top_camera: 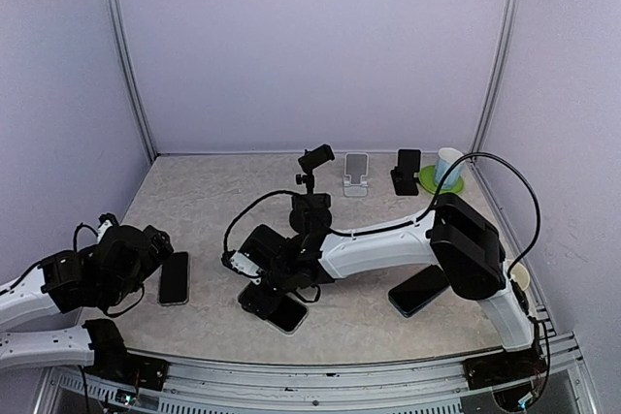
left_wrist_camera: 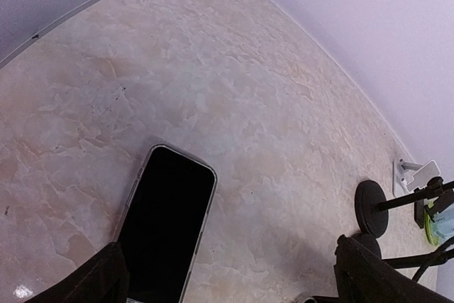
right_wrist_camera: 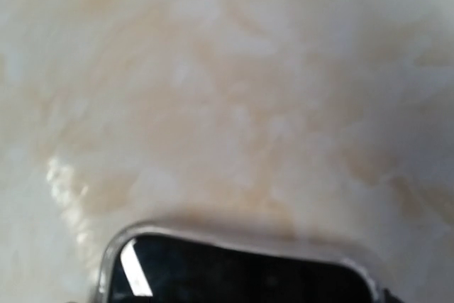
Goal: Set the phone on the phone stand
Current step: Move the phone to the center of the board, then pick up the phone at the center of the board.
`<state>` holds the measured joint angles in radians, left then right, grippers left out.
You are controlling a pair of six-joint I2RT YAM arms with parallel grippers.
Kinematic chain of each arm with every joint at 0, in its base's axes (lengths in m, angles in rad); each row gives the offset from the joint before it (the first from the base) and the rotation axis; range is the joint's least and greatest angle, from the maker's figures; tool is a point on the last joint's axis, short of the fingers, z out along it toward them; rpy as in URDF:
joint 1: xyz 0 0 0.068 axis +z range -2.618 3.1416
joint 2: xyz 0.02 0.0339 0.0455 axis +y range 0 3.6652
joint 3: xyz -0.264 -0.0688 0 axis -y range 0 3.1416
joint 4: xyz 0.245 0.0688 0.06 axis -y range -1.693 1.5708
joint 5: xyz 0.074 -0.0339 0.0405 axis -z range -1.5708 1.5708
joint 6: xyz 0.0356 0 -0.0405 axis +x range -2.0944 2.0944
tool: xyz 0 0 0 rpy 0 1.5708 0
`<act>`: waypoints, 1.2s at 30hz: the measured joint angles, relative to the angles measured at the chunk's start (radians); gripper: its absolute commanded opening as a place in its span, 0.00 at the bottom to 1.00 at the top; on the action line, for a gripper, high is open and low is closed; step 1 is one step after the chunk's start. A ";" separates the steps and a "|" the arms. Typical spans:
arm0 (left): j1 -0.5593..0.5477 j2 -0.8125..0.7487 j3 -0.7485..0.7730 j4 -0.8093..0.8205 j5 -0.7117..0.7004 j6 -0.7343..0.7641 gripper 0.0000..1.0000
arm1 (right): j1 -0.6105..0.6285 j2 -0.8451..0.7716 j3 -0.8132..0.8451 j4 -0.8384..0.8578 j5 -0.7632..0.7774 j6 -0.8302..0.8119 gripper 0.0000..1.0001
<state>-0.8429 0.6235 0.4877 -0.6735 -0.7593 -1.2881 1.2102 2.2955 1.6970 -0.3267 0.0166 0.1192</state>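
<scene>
The left hand gapes empty — right hand (over the middle phone) state unclear.

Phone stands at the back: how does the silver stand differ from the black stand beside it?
The silver stand is pale; the black stand is dark. The silver stand is empty; the black stand is empty too. Seen from above, the silver stand is left of the black stand. Both are small and stand at the back.
</scene>
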 measured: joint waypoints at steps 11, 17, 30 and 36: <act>0.000 0.005 0.000 -0.048 -0.001 -0.028 0.99 | 0.009 0.058 0.171 -0.257 0.014 -0.032 0.97; 0.000 0.000 0.000 -0.062 -0.001 -0.044 0.99 | 0.014 0.063 0.200 -0.330 0.015 0.029 0.95; -0.012 0.045 0.007 -0.063 -0.008 -0.050 0.99 | 0.024 0.077 0.233 -0.382 0.046 0.107 0.76; -0.015 0.043 0.007 -0.064 -0.008 -0.053 0.99 | 0.024 0.095 0.277 -0.421 0.043 0.111 0.51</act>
<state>-0.8581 0.6662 0.4950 -0.7372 -0.7677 -1.3415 1.2343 2.3909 1.9739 -0.7475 0.0597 0.2298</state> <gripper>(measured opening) 0.986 0.753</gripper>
